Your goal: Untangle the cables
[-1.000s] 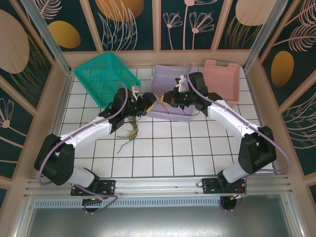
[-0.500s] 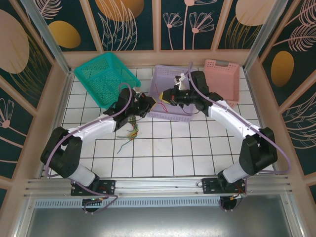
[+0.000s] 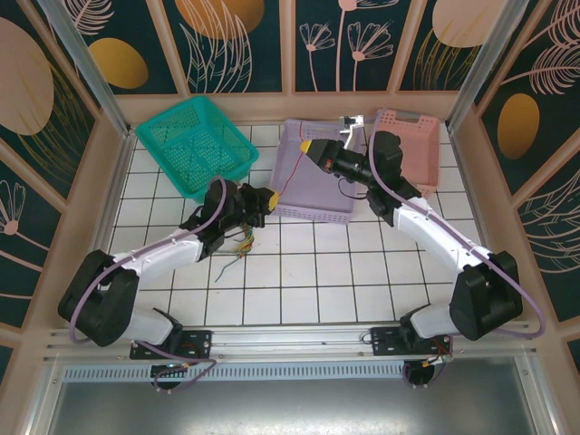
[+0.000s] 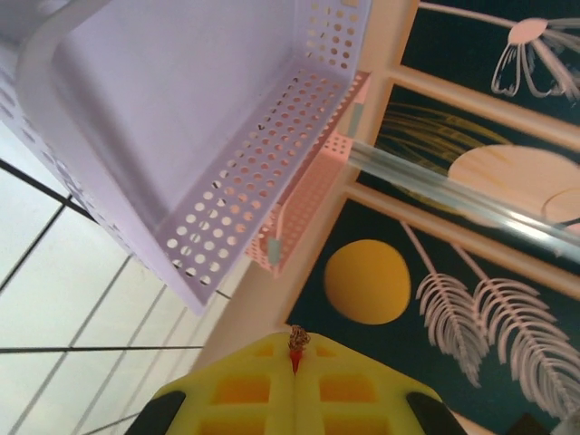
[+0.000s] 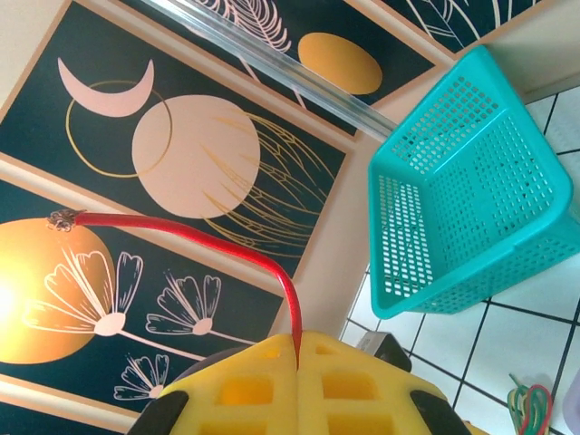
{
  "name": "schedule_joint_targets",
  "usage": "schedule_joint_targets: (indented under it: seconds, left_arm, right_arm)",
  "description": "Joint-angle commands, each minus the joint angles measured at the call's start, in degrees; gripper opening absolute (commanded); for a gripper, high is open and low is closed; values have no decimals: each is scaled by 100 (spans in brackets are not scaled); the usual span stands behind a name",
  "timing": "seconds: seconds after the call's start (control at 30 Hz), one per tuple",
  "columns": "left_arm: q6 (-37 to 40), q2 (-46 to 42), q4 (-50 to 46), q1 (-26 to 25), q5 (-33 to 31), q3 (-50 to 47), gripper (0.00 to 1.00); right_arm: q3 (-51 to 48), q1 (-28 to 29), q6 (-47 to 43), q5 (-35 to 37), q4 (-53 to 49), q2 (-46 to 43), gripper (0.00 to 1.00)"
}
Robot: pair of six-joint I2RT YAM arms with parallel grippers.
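Left gripper, centre-left, pinches one end of a red cable; right gripper, upper centre, pinches it partway along, the strand seemingly taut between. Other cables lie bundled on the tiles below the left gripper.

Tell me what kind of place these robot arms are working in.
Probably a robot lab test cell: a white tiled table boxed in by patterned wall panels on metal framing, with plastic baskets at the back.
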Motion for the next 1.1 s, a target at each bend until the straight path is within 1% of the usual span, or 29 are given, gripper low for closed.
schedule_joint_targets:
  seconds: [0.0,0.07,0.13,0.3,0.33,0.37,0.4,0.43,0.5,0.53,0.6,0.63,0.7,0.73,0.77,0.83,0.9,0.97,1.07]
  left_arm:
    - [-888,-246,-78,12,-449,-182,0]
    - [-905,-390,-157,15,-610,-168,0]
    - [-884,-484,-210,19,-717,-116,0]
    - [-590,-409,-635,28,-497,268,0]
    - [-455,-434,-827,43,-502,349,9]
    - [-298,-511,-1130,49,-564,459,21]
    - [-69,-600,-1410,80,-684,561,33]
    - [276,-730,-1795,140,-883,723,42]
    - [1023,-930,-2511,231,-1254,1162,53]
    - [1412,-995,-2767,269,-1417,1428,56]
    - [2296,-1007,-3076,308,-1601,2016,59]
    - [2835,-960,-3127,318,-1616,2311,60]
    - [3962,-802,-2985,335,-1370,2818,60]
    - [4466,-654,-2896,336,-1059,3097,59]
    - [4793,-486,-2785,335,-683,3320,58]
    - [5191,-131,-2725,329,-21,3790,57]
    - [5332,193,-2626,314,627,4138,55]
    - [5542,443,-2871,259,810,4454,54]
    - [5901,595,-3370,230,683,4590,53]
  right_arm:
    - [20,42,-15,194,688,-72,0]
    - [-9,57,-67,257,477,-108,0]
    - [-128,73,11,305,518,-169,0]
    - [-203,71,88,521,645,-269,0]
    - [-116,66,12,579,511,-264,0]
    - [41,66,-138,656,215,-240,0]
    - [211,72,-298,732,-133,-211,0]
    - [405,74,-567,807,-559,-165,0]
    - [803,63,-985,956,-1460,-43,0]
    - [940,42,-1129,965,-1794,16,0]
    - [1236,9,-1305,952,-2354,151,0]
    - [1401,-5,-1390,893,-2621,237,0]
    - [1866,0,-1588,827,-3252,504,0]
    - [2162,35,-1720,845,-3623,661,0]
    - [2390,73,-1823,909,-3949,793,0]
    - [2599,127,-1883,936,-4194,928,0]
    - [2713,137,-1799,801,-4275,1057,0]
    - [2875,161,-1709,618,-4374,1215,0]
    - [3023,154,-1521,360,-4404,1361,0]
